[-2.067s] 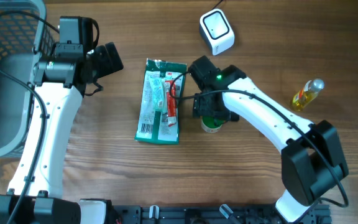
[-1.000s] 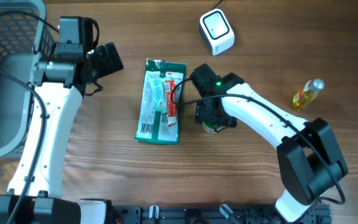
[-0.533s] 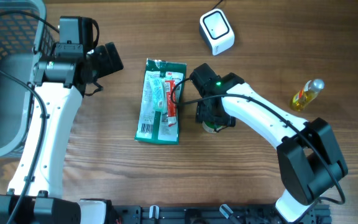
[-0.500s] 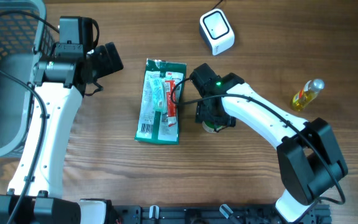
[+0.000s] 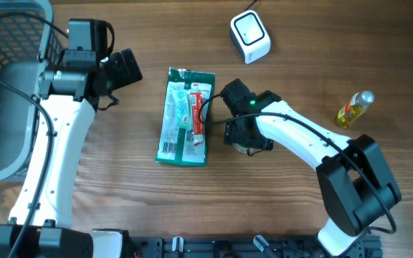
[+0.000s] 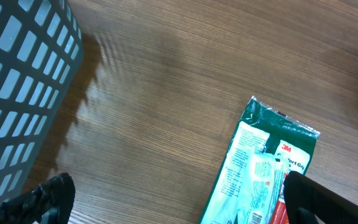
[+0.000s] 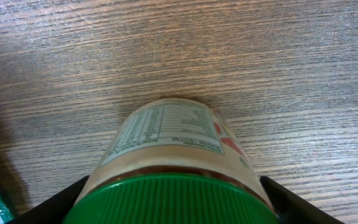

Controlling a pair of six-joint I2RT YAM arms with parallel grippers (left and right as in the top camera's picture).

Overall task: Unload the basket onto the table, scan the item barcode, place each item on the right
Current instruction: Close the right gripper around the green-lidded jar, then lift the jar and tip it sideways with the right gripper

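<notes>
Two arms are working over the wooden table [image 5: 135,208]. The right gripper [image 5: 244,136] is hovering over a green-lidded jar [image 7: 166,140], its fingers [image 7: 51,205] flanking the lid; whether they are pinching it cannot be told. The jar is sitting just right of the green package [image 5: 183,118], nearer than the white scanner [image 5: 250,36]. The left gripper [image 6: 178,186] is hanging spread wide near the basket [image 5: 6,86].

Wooden table [image 5: 120,186] — packet [image 5: 185,118], jar [image 7: 166,134], scanner [image 5: 250,36], bottle [image 5: 354,109], basket [image 5: 6,107].
</notes>
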